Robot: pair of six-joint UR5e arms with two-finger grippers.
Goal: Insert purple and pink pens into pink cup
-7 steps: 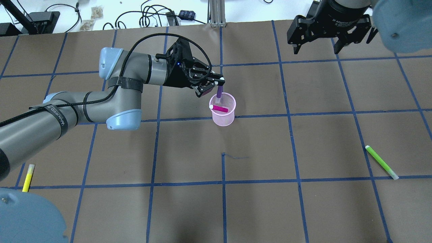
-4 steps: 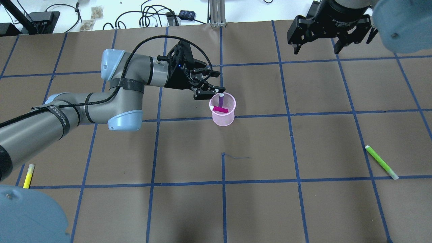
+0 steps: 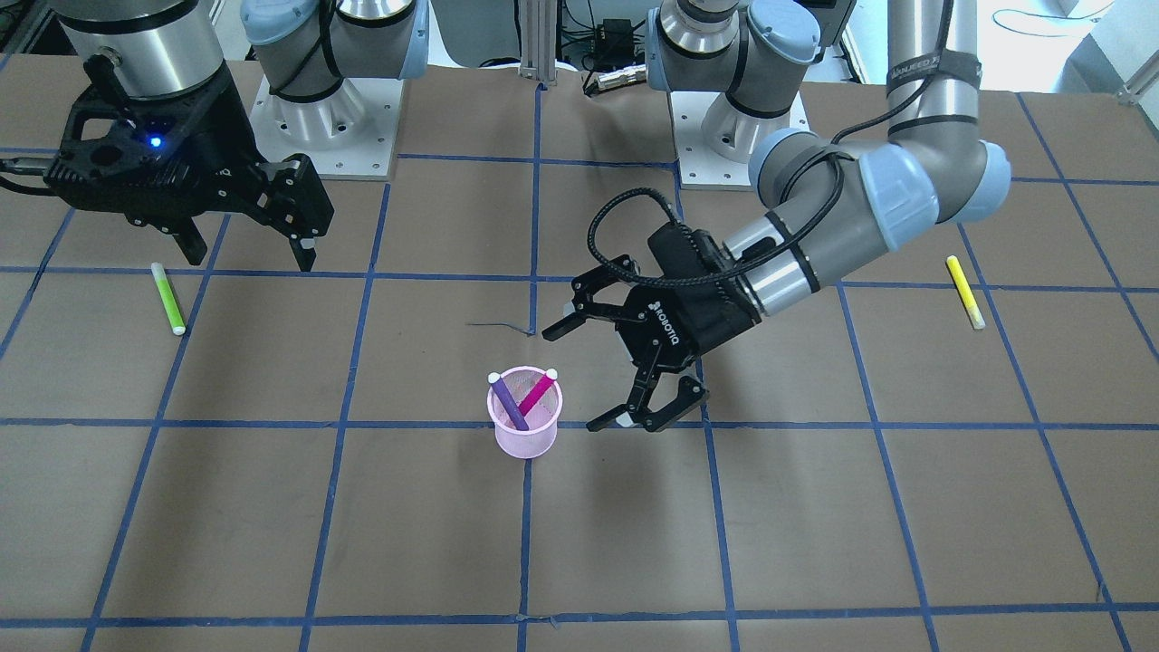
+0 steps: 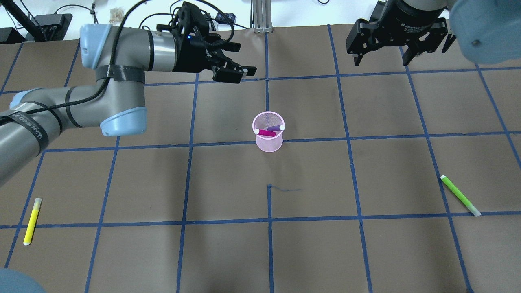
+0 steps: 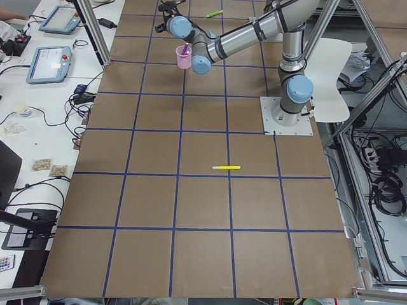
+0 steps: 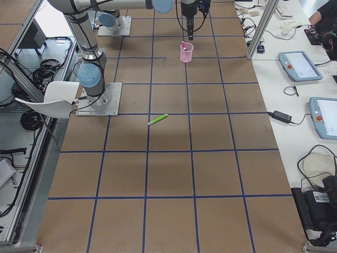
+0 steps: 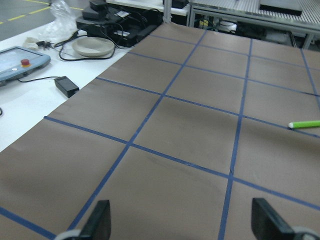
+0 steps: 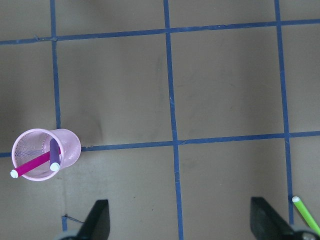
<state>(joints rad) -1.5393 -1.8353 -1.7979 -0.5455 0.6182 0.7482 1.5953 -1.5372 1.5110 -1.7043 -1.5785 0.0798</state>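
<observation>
The purple pen (image 3: 508,405) and pink pen (image 3: 536,391) are leaning crossed inside the cup (image 3: 525,436) at frame centre, so the task is looking finished. The left gripper (image 3: 579,378) and the right gripper (image 3: 251,258) are both gaping wide, holding nothing.

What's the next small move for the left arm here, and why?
Probably just draw the left gripper back toward its base and stop. The purple pen and the pink pen both lean inside the pink cup, the gripper is open and empty beside it, and the loose yellow pen and green pen are not wanted.
</observation>
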